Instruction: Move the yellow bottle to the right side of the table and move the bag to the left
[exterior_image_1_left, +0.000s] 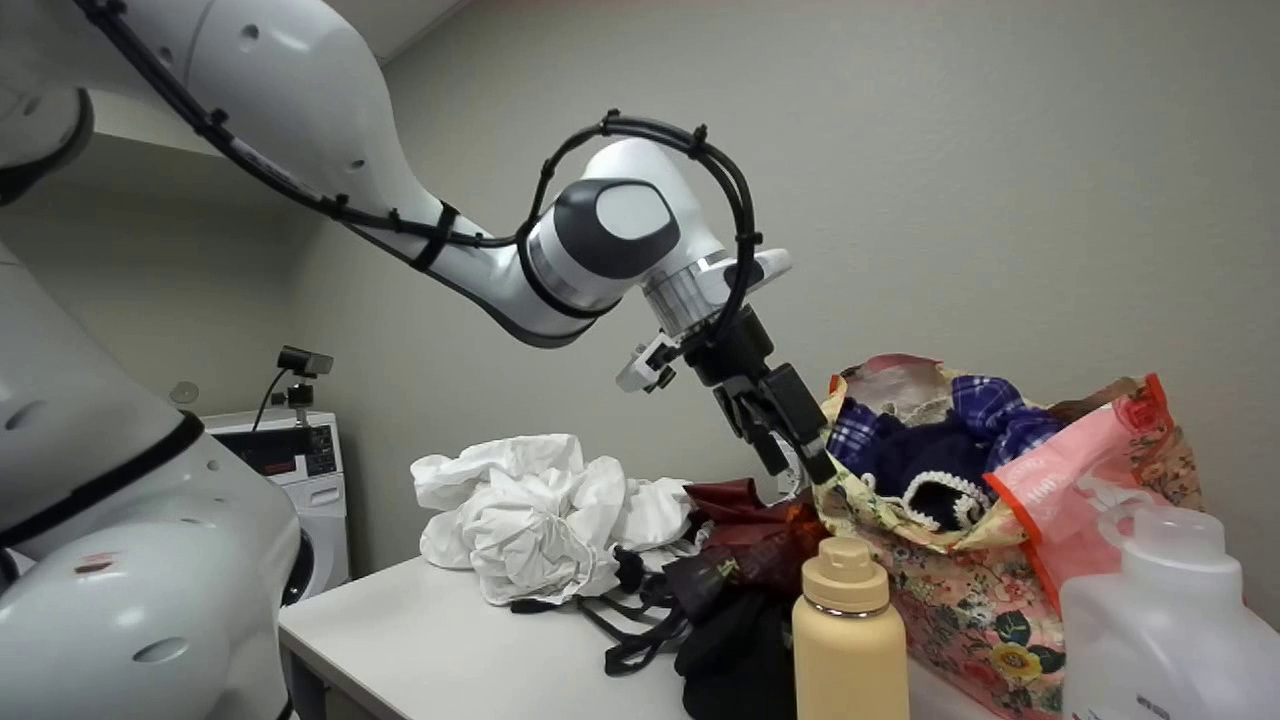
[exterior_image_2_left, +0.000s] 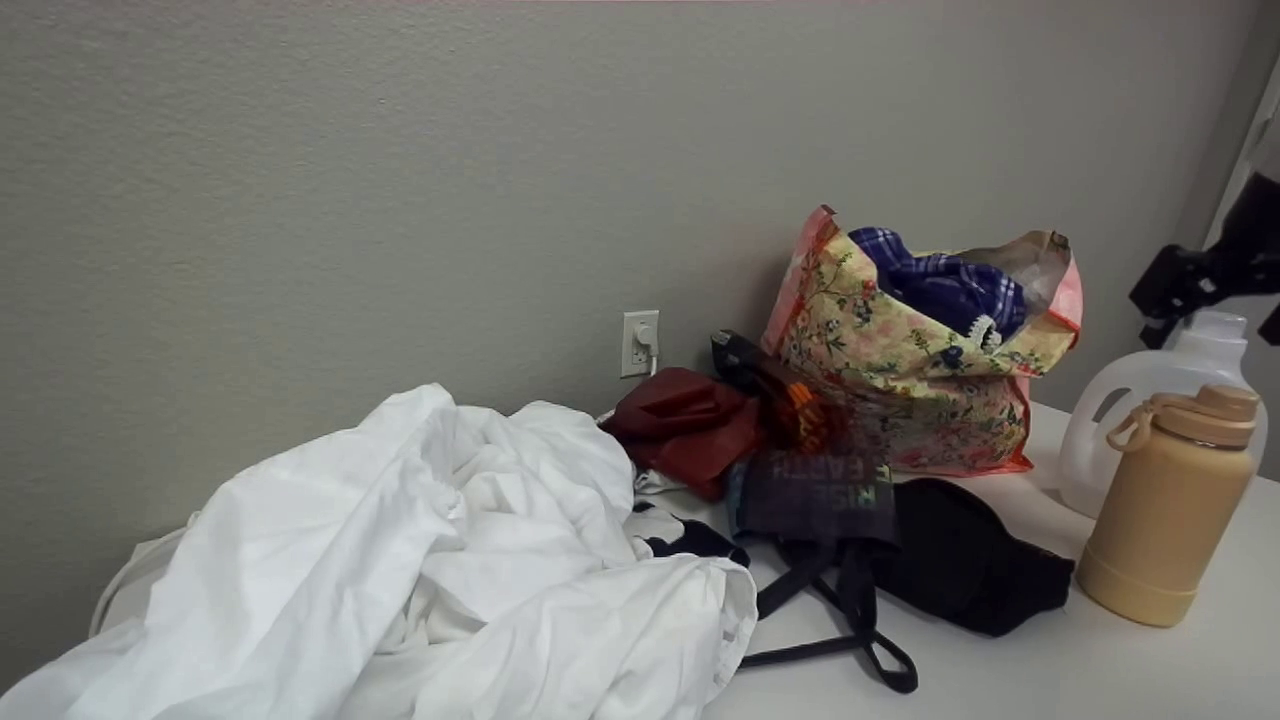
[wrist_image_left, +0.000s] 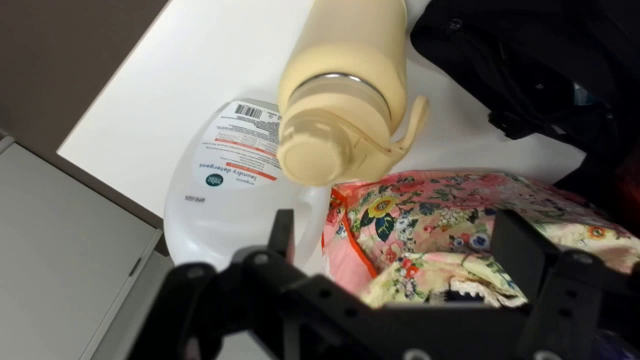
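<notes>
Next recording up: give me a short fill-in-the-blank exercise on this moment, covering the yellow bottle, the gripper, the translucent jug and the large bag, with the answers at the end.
1. The yellow bottle stands ____ on the table, not lying on its side.
2. With nothing held, the gripper is ____, not shut.
3. In the wrist view, the label on the translucent jug reads "organic laundry ____".
4. The large bag holding plaid cloth is printed with ____.

Missing words: upright; open; detergent; flowers.
</notes>
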